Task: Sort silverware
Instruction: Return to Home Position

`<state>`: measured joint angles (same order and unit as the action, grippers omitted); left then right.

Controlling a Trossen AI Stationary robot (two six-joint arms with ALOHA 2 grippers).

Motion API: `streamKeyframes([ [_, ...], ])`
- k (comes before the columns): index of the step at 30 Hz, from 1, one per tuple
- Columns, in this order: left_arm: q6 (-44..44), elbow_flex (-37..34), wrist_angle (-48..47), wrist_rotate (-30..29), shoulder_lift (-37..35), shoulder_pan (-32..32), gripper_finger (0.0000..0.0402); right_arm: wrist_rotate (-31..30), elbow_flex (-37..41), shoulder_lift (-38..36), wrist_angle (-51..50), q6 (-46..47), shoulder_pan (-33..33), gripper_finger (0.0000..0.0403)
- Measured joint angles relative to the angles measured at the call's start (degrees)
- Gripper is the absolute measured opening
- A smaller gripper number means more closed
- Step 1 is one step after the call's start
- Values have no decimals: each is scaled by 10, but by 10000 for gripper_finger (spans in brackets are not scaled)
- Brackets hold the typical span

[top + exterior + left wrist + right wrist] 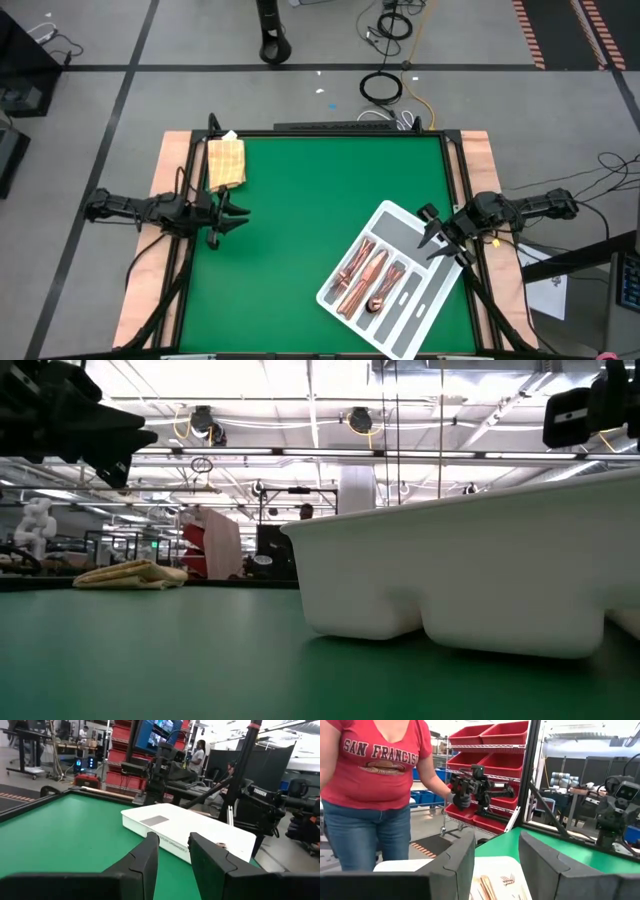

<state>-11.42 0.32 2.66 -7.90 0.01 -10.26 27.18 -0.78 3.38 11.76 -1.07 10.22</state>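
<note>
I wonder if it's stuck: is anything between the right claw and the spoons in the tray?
Nothing visible. The open right claw hangs at the edge of the tray, with the copper silverware lying uncovered beside it.

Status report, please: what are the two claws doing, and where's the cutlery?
Left gripper open, empty, left edge of green table. Right gripper open, empty, over white divided tray edge. Copper silverware in tray. Nothing blocking.
</note>
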Motion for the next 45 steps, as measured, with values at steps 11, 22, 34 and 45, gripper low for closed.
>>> streamKeyframes([
  [11, -1, 0, -3, 0, 4, 1, 115, -1, 0, 0, -31, 2, 0, 141],
  [22, -1, 0, -3, 0, 4, 1, 115, -1, 0, 0, -33, 2, 0, 141],
  [34, -1, 0, -2, 0, 5, 1, 115, -1, 0, 0, -33, 2, 0, 141],
  [45, -1, 0, -2, 0, 4, 1, 115, -1, 0, 0, -33, 2, 0, 141],
])
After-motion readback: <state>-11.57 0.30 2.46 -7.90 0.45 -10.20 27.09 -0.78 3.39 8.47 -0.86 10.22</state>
